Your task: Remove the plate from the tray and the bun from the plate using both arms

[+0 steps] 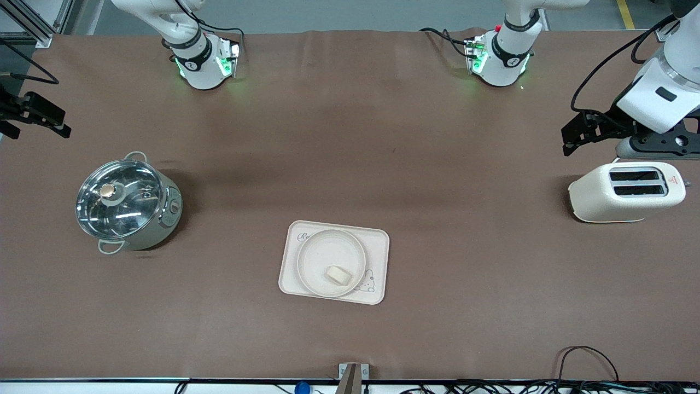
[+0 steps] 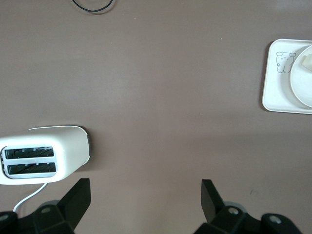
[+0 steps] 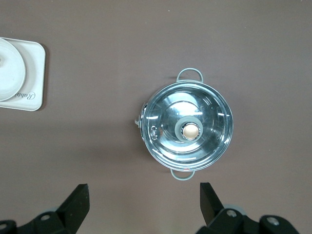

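Observation:
The round cream plate [image 1: 309,257] lies on the rectangular tray [image 1: 379,257] near the table's middle, nearer the front camera. The small pale bun [image 1: 339,275] lies on the plate. An edge of the plate [image 2: 303,85] and the bun [image 2: 305,61] show in the left wrist view; the plate's edge [image 3: 9,68] also shows in the right wrist view. My left gripper [image 1: 569,141] is open and empty in the air beside the toaster [image 1: 626,191]; its own view shows it [image 2: 145,195] over bare table. My right gripper [image 1: 60,125] is open and empty [image 3: 145,197] at the right arm's end, near the pot [image 1: 128,202].
The white toaster [image 2: 44,156] stands at the left arm's end of the table. The steel pot with a glass lid [image 3: 187,129] stands at the right arm's end. The tray's corner shows in both wrist views [image 2: 275,83] [image 3: 34,73]. Cables lie along the table's near edge.

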